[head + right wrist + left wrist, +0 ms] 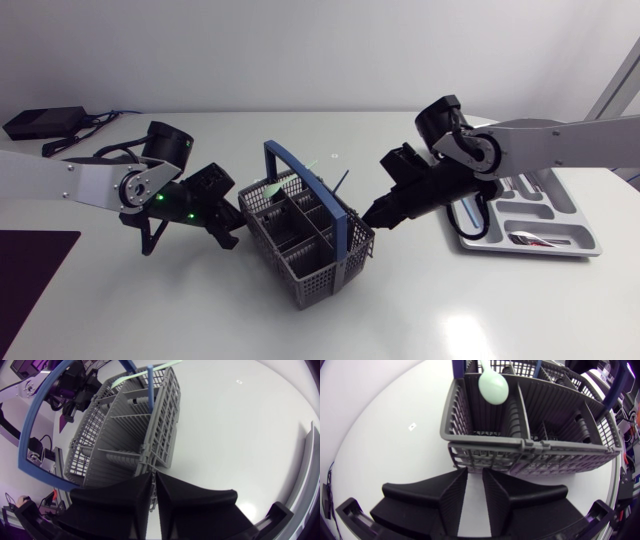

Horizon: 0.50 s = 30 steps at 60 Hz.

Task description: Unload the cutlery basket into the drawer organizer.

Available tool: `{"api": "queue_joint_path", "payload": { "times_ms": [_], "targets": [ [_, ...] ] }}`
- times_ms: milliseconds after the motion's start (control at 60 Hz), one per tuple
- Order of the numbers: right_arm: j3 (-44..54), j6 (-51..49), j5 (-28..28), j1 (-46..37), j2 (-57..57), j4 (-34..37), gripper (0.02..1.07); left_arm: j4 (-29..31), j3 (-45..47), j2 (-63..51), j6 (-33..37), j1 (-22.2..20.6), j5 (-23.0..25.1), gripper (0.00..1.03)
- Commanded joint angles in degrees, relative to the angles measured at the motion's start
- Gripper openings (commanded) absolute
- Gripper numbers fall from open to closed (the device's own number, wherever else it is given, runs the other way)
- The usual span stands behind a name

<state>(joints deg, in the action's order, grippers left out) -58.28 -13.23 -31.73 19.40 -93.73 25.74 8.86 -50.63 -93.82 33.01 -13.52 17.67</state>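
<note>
This was a robotics lab, not a home kitchen. Two robot arms, the left arm (70,182) and the right arm (560,140), with silver-grey links and black joints, came in over a plain white worktop (200,310). The only kitchen things there were a grey cutlery basket (318,283) with a blue handle and a grey drawer organizer (545,205), both lying loose on the bare surface rather than in a dishwasher or drawer. A black box (42,122) with cables (105,118) sat at the far corner, and a dark mat (30,270) lay at the left edge.
</note>
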Motion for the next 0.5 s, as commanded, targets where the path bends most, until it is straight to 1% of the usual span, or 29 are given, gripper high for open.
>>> {"api": "queue_joint_path", "payload": {
  "times_ms": [0, 50, 83, 133, 167, 200, 267, 283, 367, 383, 483],
  "targets": [
    [2.47, 1.02, -0.44, 0.47, 3.47, 1.07, 0.15, -0.69, -2.89, -1.89, -0.76, 0.77, 0.26, 0.27],
    [2.73, 1.02, -0.44, 0.03, 4.61, 1.07, 0.15, -0.69, -3.42, -2.16, -1.02, 0.77, 0.26, 0.3],
    [2.65, 1.02, -0.35, -0.59, 5.14, 1.16, 0.19, -0.6, -3.6, -2.16, -1.02, 0.86, 0.26, 0.3],
    [2.21, 0.93, 0.35, -1.12, 5.93, 0.98, 0.31, 0.1, -3.51, -1.45, -1.02, 1.13, 0.26, 0.33],
    [2.03, 0.93, 0.7, -1.2, 6.11, 0.89, 0.33, 0.19, -3.51, -1.28, -1.02, 1.13, 0.26, 0.33],
    [1.42, 0.93, 1.49, -1.29, 6.37, 0.28, 0.4, 0.89, -2.72, 0.48, -1.02, 1.48, 0.26, 0.36],
    [0.71, 0.93, 2.46, -1.2, 6.19, -1.65, 0.58, 0.98, -1.22, 2.85, -0.93, 1.65, 0.26, 0.38],
    [0.63, 0.93, 2.99, -1.03, 5.93, -2.36, 0.59, 1.07, -0.34, 4.26, -0.85, 1.74, 0.17, 0.4],
    [0.54, 0.93, 4.3, 0.38, 4.79, -6.14, 0.59, 1.24, 1.68, 7.42, -0.67, 1.83, 0.17, 0.41],
    [0.54, 0.84, 4.57, 0.73, 4.52, -6.84, 0.59, 1.42, 2.47, 8.48, -0.67, 1.74, 0.17, 0.43],
    [0.1, 0.93, 6.32, 2.75, 2.59, -11.06, 0.59, 1.42, 5.54, 12.87, -0.67, 1.57, 0.17, 0.43]
  ]
}}
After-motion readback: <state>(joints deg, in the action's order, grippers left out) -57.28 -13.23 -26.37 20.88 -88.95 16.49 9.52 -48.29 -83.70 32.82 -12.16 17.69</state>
